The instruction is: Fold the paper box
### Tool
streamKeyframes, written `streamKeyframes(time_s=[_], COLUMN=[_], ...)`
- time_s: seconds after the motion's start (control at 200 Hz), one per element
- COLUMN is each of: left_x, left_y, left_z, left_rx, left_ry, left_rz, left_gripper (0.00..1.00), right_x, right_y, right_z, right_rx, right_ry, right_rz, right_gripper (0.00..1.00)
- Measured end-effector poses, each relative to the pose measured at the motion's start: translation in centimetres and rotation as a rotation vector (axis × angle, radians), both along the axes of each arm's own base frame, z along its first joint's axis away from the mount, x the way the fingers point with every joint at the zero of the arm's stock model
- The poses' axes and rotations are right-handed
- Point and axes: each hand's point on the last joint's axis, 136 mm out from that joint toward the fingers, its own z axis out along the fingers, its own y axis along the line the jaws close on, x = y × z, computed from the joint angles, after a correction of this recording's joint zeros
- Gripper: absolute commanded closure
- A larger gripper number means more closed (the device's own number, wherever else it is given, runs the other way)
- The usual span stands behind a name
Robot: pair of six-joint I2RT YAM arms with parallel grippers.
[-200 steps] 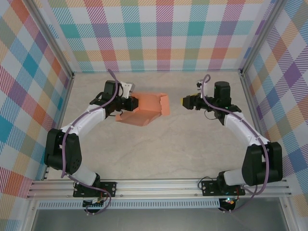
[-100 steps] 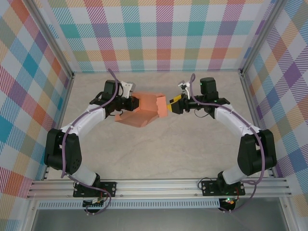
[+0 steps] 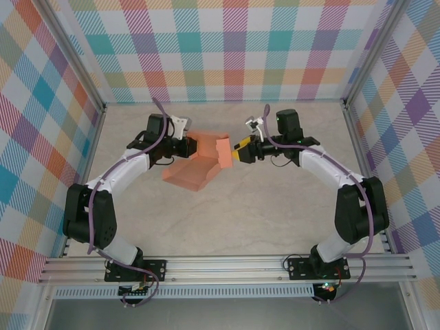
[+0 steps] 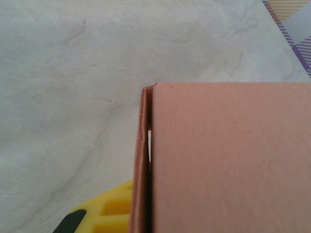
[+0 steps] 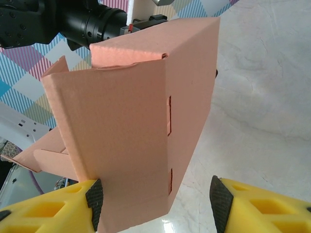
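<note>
The paper box (image 3: 194,168) is a salmon-orange, partly folded card sheet held above the back middle of the table, with its right flap raised. My left gripper (image 3: 187,146) is shut on the box's left edge. In the left wrist view the card (image 4: 228,160) sits against one yellow finger (image 4: 104,213). My right gripper (image 3: 236,152) is open at the raised flap. In the right wrist view the upright panel (image 5: 126,136) stands between the jaws (image 5: 158,204). The left pad (image 5: 95,201) touches the card and the right pad (image 5: 221,204) is apart from it.
Checkered walls (image 3: 234,48) close in the back and both sides of the marble-look table (image 3: 240,220). An aluminium rail (image 3: 227,265) runs along the near edge by the arm bases. The left arm's black wrist (image 5: 73,22) is just left of the box.
My right arm has swung left from open table to the box's right flap. The flap now stands more upright and the box has shifted slightly left. The left gripper has kept its hold.
</note>
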Motion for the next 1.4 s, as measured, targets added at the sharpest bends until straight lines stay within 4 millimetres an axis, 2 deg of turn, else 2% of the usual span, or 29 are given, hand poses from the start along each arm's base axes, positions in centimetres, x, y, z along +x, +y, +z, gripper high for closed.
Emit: streamKeyframes(time_s=[0.21, 0.345, 0.565, 0.8, 1.06, 1.4], left_x=[0.1, 0.4, 0.6, 0.6, 0.3, 0.1], left_y=[0.2, 0.6, 1.0, 1.0, 1.0, 1.1], left_z=[-0.1, -0.1, -0.2, -0.2, -0.5, -0.7], left_rx=[0.011, 0.020, 0.035, 0.036, 0.048, 0.057], left_ry=[-0.005, -0.009, -0.014, -0.015, -0.011, -0.003], left_rz=[0.008, 0.019, 0.036, 0.035, 0.021, 0.014], left_gripper=[1.00, 1.00, 1.00, 1.00, 1.00, 1.00], right_x=[-0.6, -0.4, 0.2, -0.3, -1.4, -1.7], right_y=[1.4, 1.8, 2.0, 2.2, 1.9, 1.9], right_z=[-0.2, -0.3, -0.4, -0.7, -2.0, -2.4], right_rx=[-0.019, -0.032, -0.046, -0.055, -0.094, -0.101], right_ry=[-0.004, -0.007, -0.011, -0.032, -0.048, -0.043], right_rz=[0.013, -0.012, -0.045, -0.022, 0.031, 0.045], right_gripper=[0.38, 0.38, 0.36, 0.36, 0.36, 0.36])
